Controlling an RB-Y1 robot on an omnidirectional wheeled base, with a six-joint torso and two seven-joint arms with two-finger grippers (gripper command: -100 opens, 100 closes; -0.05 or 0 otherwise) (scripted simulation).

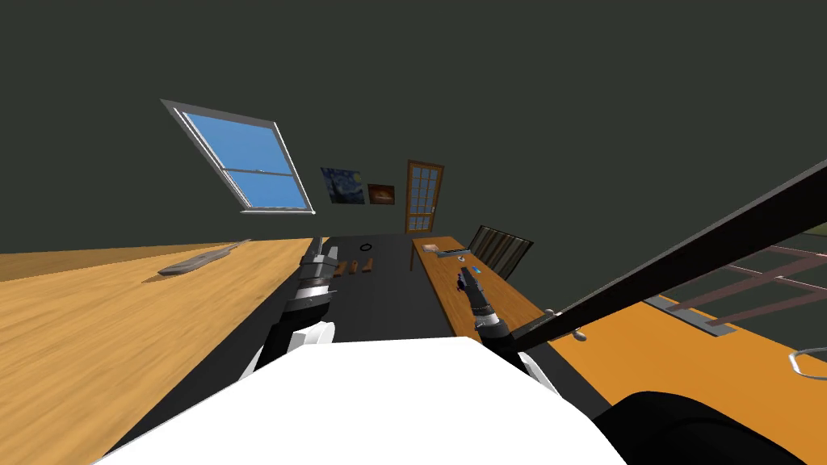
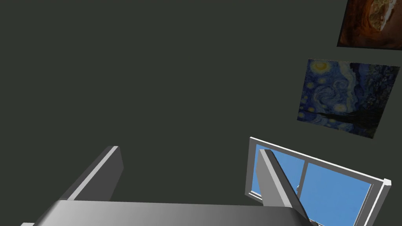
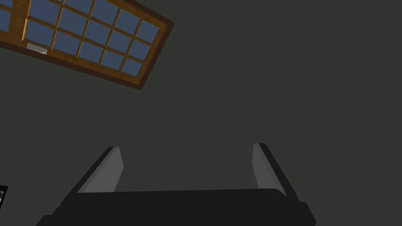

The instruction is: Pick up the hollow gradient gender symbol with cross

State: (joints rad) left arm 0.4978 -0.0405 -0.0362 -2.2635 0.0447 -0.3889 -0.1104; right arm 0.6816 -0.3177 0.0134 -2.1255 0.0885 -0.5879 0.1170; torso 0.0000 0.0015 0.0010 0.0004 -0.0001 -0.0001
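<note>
The gender symbol (image 1: 458,279), a tiny red-and-purple speck, lies on the long wooden table (image 1: 446,291) just right of frame centre.

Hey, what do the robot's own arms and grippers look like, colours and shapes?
The left gripper has a grey box body and the right gripper a black one. Each carries two thin, flat, light grey jaws shaped like blades. The left forearm is banded dark and silver-grey, with a white section lower down. The right forearm is slimmer and dark.
</note>
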